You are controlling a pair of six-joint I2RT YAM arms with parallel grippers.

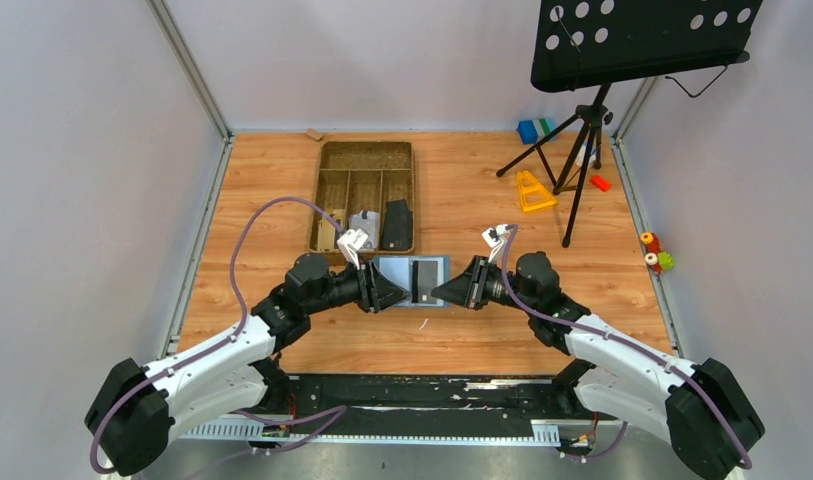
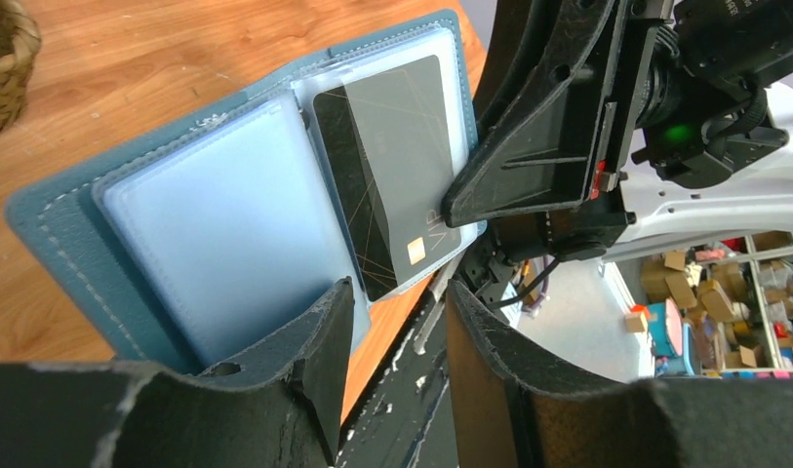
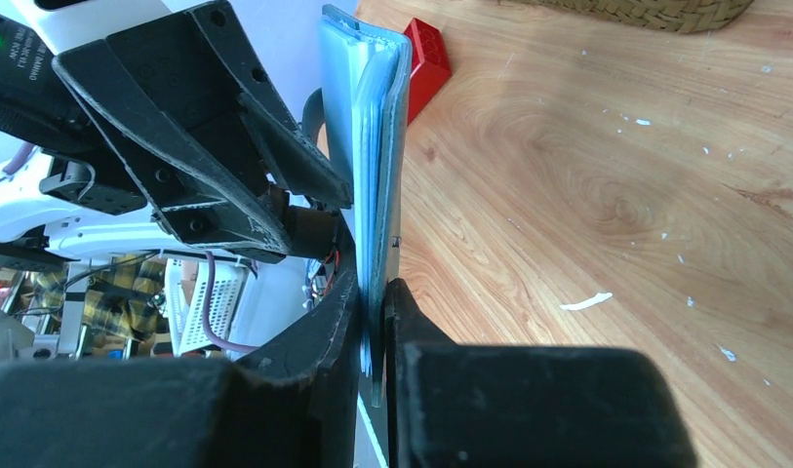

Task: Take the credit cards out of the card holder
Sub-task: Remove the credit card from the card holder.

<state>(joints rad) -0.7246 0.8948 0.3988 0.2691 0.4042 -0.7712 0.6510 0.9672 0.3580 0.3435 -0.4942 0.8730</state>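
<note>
The slate-blue card holder (image 1: 412, 281) is held open above the table between both arms. In the left wrist view its pale blue pockets (image 2: 217, 224) face me, and a dark grey credit card (image 2: 392, 175) with a gold chip sits in the right-hand pocket. My right gripper (image 3: 375, 302) is shut on the card holder's (image 3: 377, 146) right edge, which I see edge-on. My left gripper (image 2: 397, 297) stands open at the holder's near edge. One finger (image 2: 324, 331) overlaps the left page, and nothing is between the jaws.
A brown woven divided tray (image 1: 322, 200) stands behind the holder with flat cards (image 1: 380, 227) in its near compartments. A music stand (image 1: 582, 130), a yellow triangle (image 1: 532, 190), a blue-and-green block (image 1: 534, 130) and small toys (image 1: 657, 255) are at the back right. A red block (image 3: 426, 58) lies on the wood.
</note>
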